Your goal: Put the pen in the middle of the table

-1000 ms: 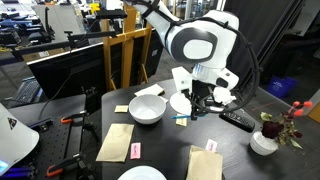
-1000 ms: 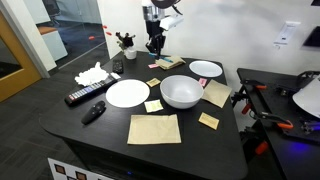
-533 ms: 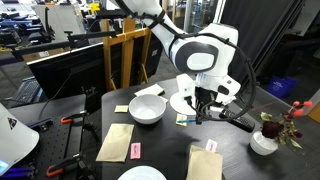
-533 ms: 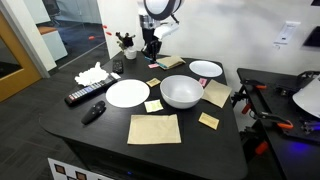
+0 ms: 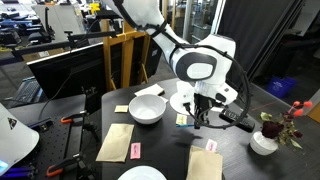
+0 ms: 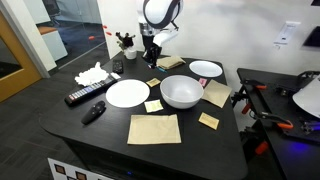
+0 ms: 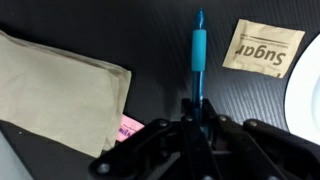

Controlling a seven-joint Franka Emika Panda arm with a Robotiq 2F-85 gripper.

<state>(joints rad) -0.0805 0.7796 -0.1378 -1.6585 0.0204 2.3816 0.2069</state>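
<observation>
In the wrist view the thin blue pen point(image 7: 198, 55) sticks out of my gripper point(image 7: 198, 116), whose jaws are shut on its lower end. The pen points away over the dark matte table point(image 7: 150, 35). In both exterior views the gripper point(image 5: 197, 118) point(image 6: 150, 55) hangs low over the table point(image 5: 165, 140) point(image 6: 95, 135), near the white bowl point(image 5: 147, 109) point(image 6: 181, 91) and a white plate point(image 5: 185, 101). The pen itself is small but visible in the exterior views.
A sugar packet point(image 7: 262, 47), a beige napkin point(image 7: 55, 85) and a pink packet point(image 7: 128, 127) lie close round the pen. Plates point(image 6: 127, 93) point(image 6: 206, 69), black remotes point(image 6: 82, 96) point(image 5: 236, 120), a flower pot point(image 5: 265, 140) and a wooden frame point(image 5: 125, 55) stand around.
The gripper has come down toward the table top and shifted slightly toward the bowl, with the pen still held.
</observation>
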